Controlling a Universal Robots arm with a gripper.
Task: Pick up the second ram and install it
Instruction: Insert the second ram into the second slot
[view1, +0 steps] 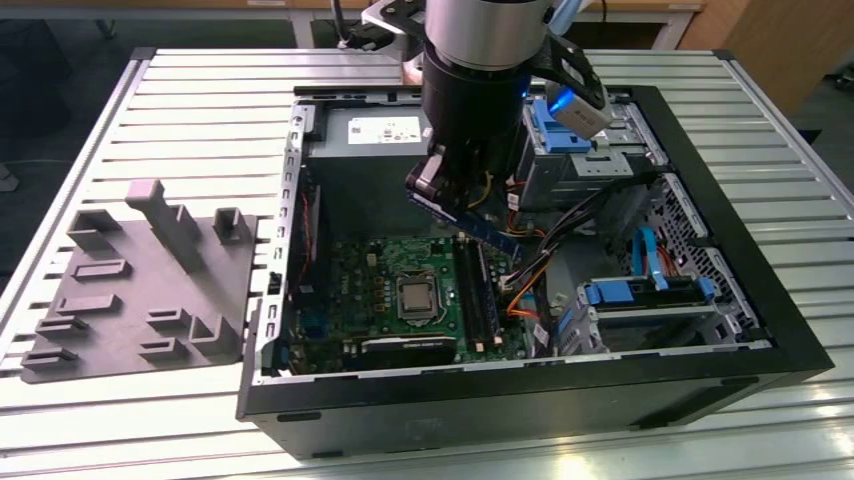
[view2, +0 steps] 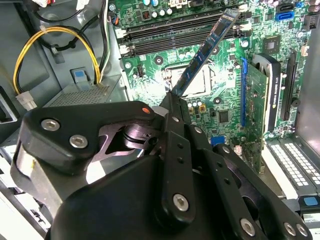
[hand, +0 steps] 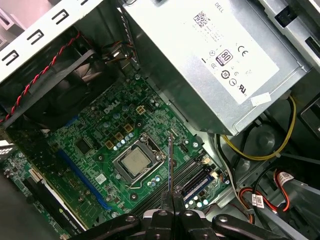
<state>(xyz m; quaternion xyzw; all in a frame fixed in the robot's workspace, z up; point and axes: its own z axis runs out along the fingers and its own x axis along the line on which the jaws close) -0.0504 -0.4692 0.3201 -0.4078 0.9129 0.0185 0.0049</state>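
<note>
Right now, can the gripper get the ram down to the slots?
Probably yes: the gripper, shut on the ram, hangs over the slots in the open case, with nothing between them.

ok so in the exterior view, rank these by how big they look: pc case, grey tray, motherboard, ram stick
1. pc case
2. grey tray
3. motherboard, close to the tray in size and partly covered, so the order of those two is unsure
4. ram stick, just a thin strip

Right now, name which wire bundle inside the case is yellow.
The yellow wires looping beside the power supply. The fan's wires are twisted red and black. The hand grips the second ram.
</note>
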